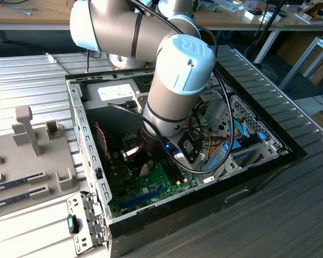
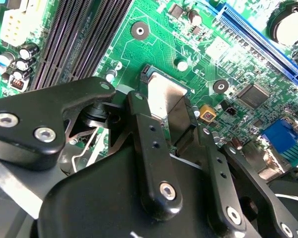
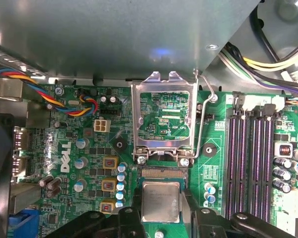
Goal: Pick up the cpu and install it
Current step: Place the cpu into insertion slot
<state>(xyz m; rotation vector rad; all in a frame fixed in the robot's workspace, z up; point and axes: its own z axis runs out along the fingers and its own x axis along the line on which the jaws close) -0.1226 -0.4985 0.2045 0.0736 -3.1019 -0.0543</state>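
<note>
Robotics lab: workbenches (image 1: pixel 21 17), opened computer case (image 1: pixel 79 126)

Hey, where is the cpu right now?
In both wrist views the cpu sits between the jaws of the gripper, partly over the socket, next to its flipped-open metal frame.

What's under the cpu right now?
The cpu, gripped in the claw, is over the socket. A strip of gold contacts shows past the chip's edge; the rest of the socket underneath is covered by the chip.
</note>
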